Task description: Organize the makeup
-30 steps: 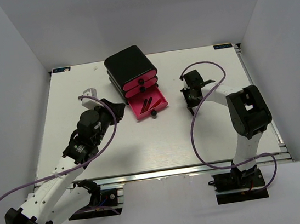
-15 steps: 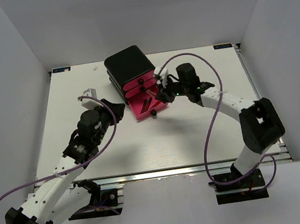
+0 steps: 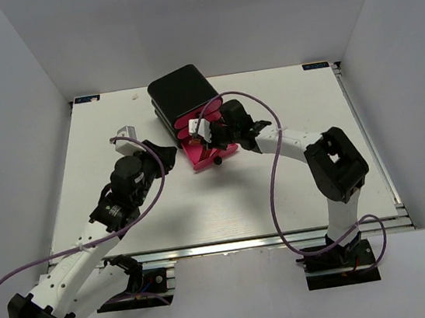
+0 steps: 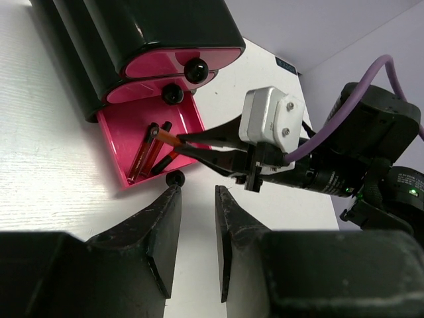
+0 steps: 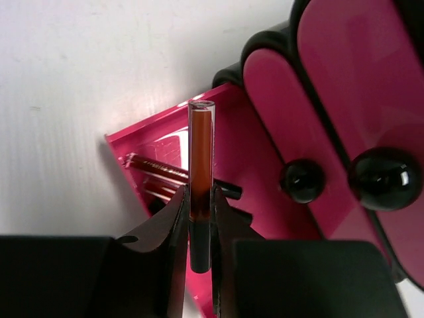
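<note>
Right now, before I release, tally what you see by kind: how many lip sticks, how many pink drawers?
Lip sticks: 3 (one lip stick in the right gripper, two lying in the open drawer)
Pink drawers: 3 (one open, two shut)
Total: 6

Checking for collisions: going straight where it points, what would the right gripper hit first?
Likely the open drawer, beside the sticks lying there; its held stick would touch first. Depth unclear.
</note>
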You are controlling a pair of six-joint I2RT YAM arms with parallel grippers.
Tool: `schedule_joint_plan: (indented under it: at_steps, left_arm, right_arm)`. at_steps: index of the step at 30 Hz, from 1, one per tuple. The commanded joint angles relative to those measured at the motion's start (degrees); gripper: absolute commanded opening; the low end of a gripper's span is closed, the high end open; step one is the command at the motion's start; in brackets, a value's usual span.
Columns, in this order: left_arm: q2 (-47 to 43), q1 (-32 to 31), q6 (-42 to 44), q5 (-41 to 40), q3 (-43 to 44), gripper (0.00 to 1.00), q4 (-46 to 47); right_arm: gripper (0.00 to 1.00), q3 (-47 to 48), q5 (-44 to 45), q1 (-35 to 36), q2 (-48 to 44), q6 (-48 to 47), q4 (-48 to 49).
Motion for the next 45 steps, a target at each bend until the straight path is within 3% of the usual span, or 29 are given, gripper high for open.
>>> schedule_joint_plan:
  at_steps: [1,5,13,17,20,22,24,25,26,28,31,34,40,45]
  left_arm:
    - [0.3,0.3,-0.4,-0.5,-0.3,0.38,0.1]
    - [0.8,0.3,-0.3,-0.5,-0.3,0.38,0.4]
    - [2.2,0.3,0.0,-0.9,0.5,0.41,0.9]
    - [3.8,0.5,-0.4,-0.6,1.7,0.42,0.8]
    - [6.0,1.5,-0.8,0.8,3.8,0.59,0.5]
    - [8.1,3.3,-0.5,3.2,5.8,0.69,0.2]
    - [10.4,5.8,0.8,5.9,10.2,0.70,-0.4]
    - [13.3,9.9,1.0,10.4,11.8,0.69,-0.7]
    - [15.3,12.5,0.5,13.3,13.6,0.66,-0.5]
    - [22.0,20.0,-0.7,24.1,18.2,0.57,2.4]
    - [30.8,24.1,-0.3,27.4,28.7,0.58,0.9]
    - [43.0,25.1,2.3,27.2,41.4,0.68,-2.7]
    - [63.7,25.3,5.7,23.6,63.5,0.72,-5.0]
    - [71.5,25.3,11.8,19.8,70.5,0.72,-5.4]
  right_arm:
    - [0.00,3.5,2.8,0.3,1.1,-3.3,1.3]
    - [0.00,3.8,3.8,0.5,2.1,-3.9,1.0]
    - [0.36,3.8,4.7,0.5,3.6,-4.4,0.3]
    - [0.44,3.8,4.7,0.5,3.4,-4.0,0.3]
    - [0.46,4.2,3.8,0.0,2.4,-3.0,-0.4]
    - [0.41,5.2,2.1,-0.7,0.6,-2.9,-5.2]
    - [0.15,7.3,-6.2,-3.6,-2.1,-5.5,-11.3]
    - [0.02,8.0,-10.0,-4.7,-3.0,-10.6,-18.9]
    - [0.00,8.8,-17.0,-7.1,-3.7,-14.0,-22.7]
    - [0.00,9.1,-21.4,-8.4,-5.0,-25.8,-34.2]
    - [0.00,9.4,-20.9,-8.6,-4.3,-40.4,-47.6]
    - [0.00,6.7,-18.9,-8.4,-3.7,-49.7,-55.2]
    - [0.00,3.5,-11.8,-6.1,-1.1,-38.1,-44.4]
    - [0.00,5.3,-9.6,-5.2,2.3,-31.8,-40.2]
